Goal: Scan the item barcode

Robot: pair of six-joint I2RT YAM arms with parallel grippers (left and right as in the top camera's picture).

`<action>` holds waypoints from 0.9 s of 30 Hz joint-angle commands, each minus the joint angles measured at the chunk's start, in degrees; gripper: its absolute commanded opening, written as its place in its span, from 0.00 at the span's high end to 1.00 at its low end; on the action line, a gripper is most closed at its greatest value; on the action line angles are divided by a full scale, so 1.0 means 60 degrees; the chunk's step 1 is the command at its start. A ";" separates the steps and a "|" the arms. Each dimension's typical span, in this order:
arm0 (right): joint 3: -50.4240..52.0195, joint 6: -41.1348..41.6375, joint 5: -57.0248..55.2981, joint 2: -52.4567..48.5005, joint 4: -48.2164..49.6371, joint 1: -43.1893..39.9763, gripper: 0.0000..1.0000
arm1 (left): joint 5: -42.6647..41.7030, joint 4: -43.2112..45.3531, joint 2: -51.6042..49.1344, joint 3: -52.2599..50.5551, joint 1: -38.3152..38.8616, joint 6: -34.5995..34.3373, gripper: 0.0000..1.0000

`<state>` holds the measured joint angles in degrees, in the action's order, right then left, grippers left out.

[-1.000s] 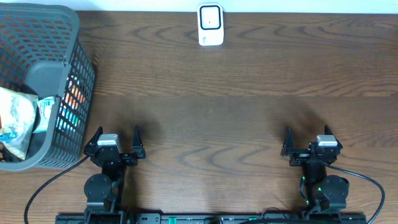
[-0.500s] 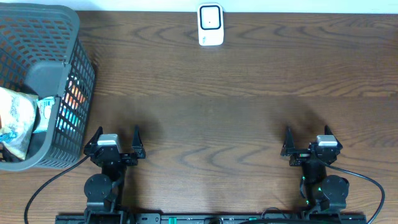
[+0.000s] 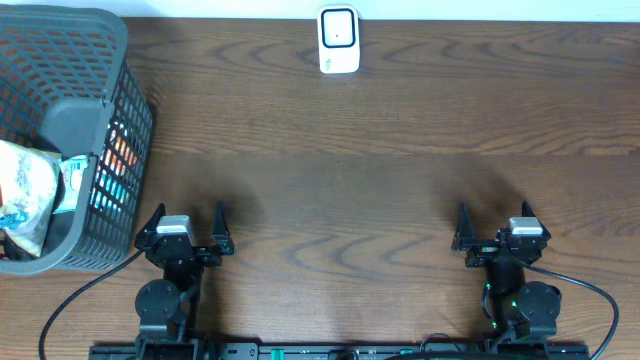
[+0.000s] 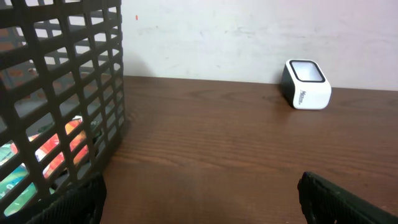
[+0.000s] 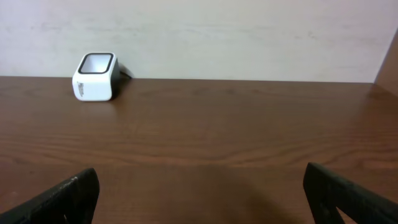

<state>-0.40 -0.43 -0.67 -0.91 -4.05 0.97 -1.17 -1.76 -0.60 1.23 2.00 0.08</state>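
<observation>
Dark grey lattice basket (image 3: 120, 110), upper left; white scanner (image 3: 339, 40) with black window, top centre; dark brown wood-grain table (image 3: 400, 180).

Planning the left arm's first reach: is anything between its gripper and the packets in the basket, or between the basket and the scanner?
The mesh wall of the basket stands between the open left gripper and the packets inside; its top is open. Between the basket and the white scanner nothing visible stands, only bare table.

No visible change, nothing has moved
</observation>
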 commanded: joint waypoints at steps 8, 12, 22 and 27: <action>0.0015 0.0131 -0.0011 -0.0018 -0.0040 -0.0022 0.01 | -0.3803 0.1464 0.0062 -0.0168 0.0036 -0.1111 0.02; 0.0015 0.0135 -0.0011 -0.0018 -0.0040 -0.0022 0.01 | -0.3796 0.5238 0.0062 -0.0157 0.0036 -0.1570 0.02; 0.0015 0.0135 -0.0011 -0.0018 -0.0040 -0.0022 0.01 | -0.1865 0.6921 -0.1042 0.2685 0.0033 -0.2707 0.02; 0.0015 0.0131 -0.0011 -0.0022 -0.0040 -0.0022 0.01 | -0.1902 0.6237 -0.3636 0.5672 0.0033 -0.2506 0.02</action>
<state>-0.40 -0.43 -0.67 -1.10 -4.05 0.97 -13.23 38.83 -13.54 24.69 2.09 -15.29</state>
